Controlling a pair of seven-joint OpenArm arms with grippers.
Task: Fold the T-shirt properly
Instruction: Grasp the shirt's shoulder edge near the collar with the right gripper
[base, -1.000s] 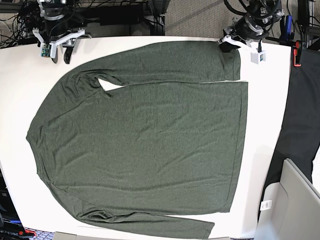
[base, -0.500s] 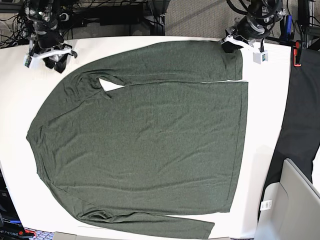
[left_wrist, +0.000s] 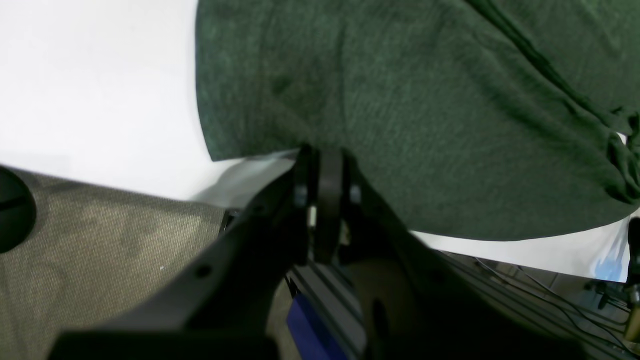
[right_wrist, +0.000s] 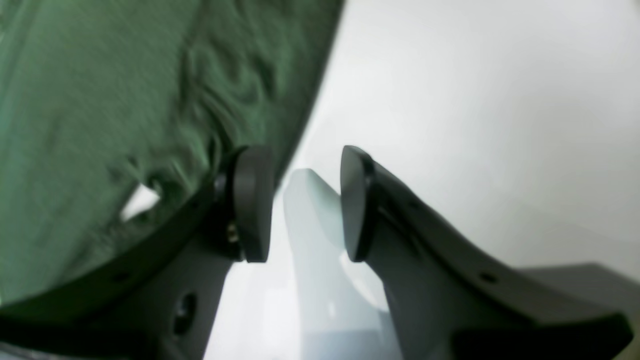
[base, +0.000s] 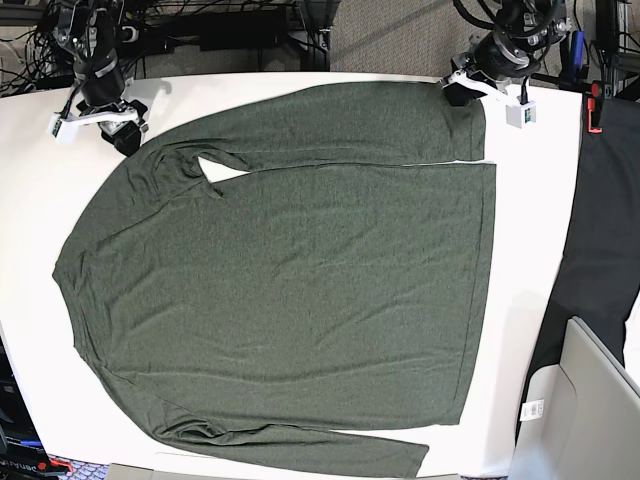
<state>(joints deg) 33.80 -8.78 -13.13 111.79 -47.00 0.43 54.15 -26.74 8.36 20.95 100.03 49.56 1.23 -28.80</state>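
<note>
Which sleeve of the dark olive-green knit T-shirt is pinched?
The sleeve along the table's far edge: shut left gripper clamps its cuff. Near-edge sleeve lies free.

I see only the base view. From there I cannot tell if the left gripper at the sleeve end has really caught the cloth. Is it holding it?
Observer: Yes. In the left wrist view the left gripper is shut on the edge of the T-shirt, at the sleeve end near the table edge.
Operator: And the right gripper, is it holding the shirt too?
Observer: No. In the right wrist view the right gripper is open, with only white table between its pads.
Operator: Where is the shirt relative to it?
Observer: The green fabric lies just beside one pad, wrinkled there, not between the two pads.
</note>
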